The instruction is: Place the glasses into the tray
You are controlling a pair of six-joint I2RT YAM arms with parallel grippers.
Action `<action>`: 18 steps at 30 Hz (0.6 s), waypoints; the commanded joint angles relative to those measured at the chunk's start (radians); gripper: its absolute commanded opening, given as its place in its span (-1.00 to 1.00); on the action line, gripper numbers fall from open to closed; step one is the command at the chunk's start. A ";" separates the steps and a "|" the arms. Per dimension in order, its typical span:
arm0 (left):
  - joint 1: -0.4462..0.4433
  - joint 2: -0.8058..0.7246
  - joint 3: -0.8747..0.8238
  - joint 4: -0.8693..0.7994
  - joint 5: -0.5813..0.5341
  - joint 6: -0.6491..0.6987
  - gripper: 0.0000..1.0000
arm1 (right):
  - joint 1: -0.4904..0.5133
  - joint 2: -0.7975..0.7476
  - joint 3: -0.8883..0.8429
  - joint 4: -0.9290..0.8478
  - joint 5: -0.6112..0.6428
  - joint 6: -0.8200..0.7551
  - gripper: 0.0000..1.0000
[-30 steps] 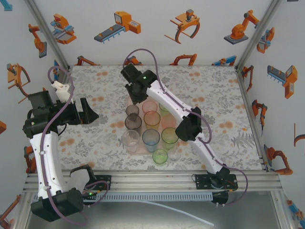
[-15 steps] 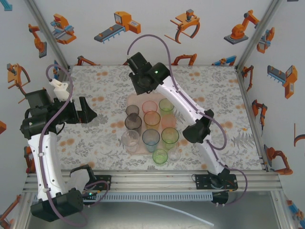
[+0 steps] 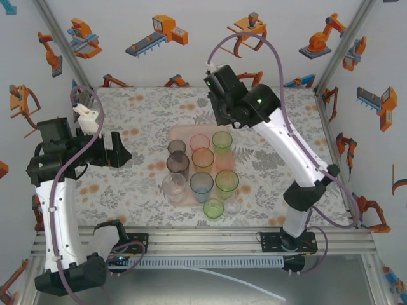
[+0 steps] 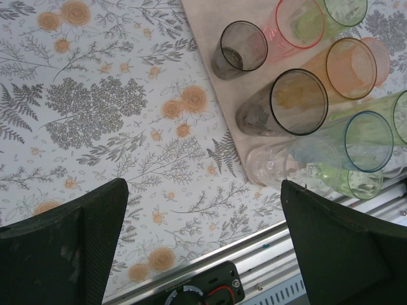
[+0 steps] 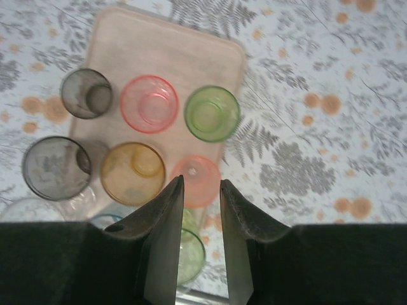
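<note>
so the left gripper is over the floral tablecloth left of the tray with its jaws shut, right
Not quite. The left gripper is over the floral tablecloth left of the tray, but its jaws are wide open, with nothing between them. The left wrist view shows it.

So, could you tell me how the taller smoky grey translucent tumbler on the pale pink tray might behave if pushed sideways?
The taller smoky grey translucent tumbler looks tall over a narrower base, so a high push would probably tip it. Its thin, glossy walls suggest it is light and slippery. The translucent orange tumbler close beside it might get knocked.
</note>
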 commanded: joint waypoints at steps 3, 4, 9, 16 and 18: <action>-0.011 -0.029 -0.016 -0.032 0.027 0.043 0.94 | -0.012 -0.219 -0.194 -0.044 0.093 0.117 -0.37; -0.012 -0.031 -0.020 -0.033 0.033 0.043 0.94 | -0.012 -0.253 -0.234 -0.045 0.091 0.137 -0.37; -0.017 -0.043 -0.034 -0.033 0.060 0.054 0.94 | -0.015 -0.400 -0.373 -0.124 0.061 0.251 -0.37; -0.039 -0.019 -0.020 -0.067 0.101 0.080 0.94 | -0.015 -0.492 -0.567 -0.152 -0.019 0.340 -0.39; -0.051 -0.008 -0.009 -0.088 0.105 0.100 0.94 | -0.015 -0.515 -0.632 -0.136 -0.032 0.369 -0.40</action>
